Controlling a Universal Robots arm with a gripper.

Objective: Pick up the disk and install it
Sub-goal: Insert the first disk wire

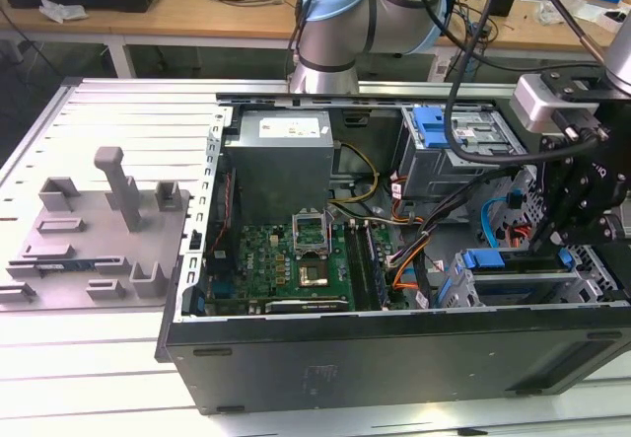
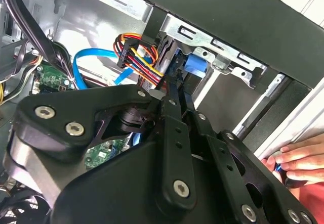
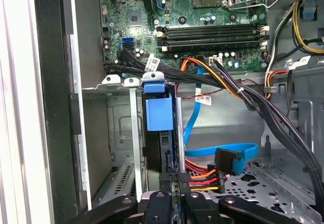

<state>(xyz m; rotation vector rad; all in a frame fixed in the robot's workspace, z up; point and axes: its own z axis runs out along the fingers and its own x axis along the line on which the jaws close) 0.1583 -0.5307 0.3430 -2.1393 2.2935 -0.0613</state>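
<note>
We see the hand lowered into the open case at the exterior view's right, down over the drive bay near the case's front wall. The disk stands on edge in that bay, its blue rail end showing in the first wrist view, and the hand's fingers sit closed against its dark edge, gripping it. Coloured power wires and a blue data cable lie just beside the disk. The grey holder sits on the bench, well apart. A person's fingers rest at the case edge.
</note>
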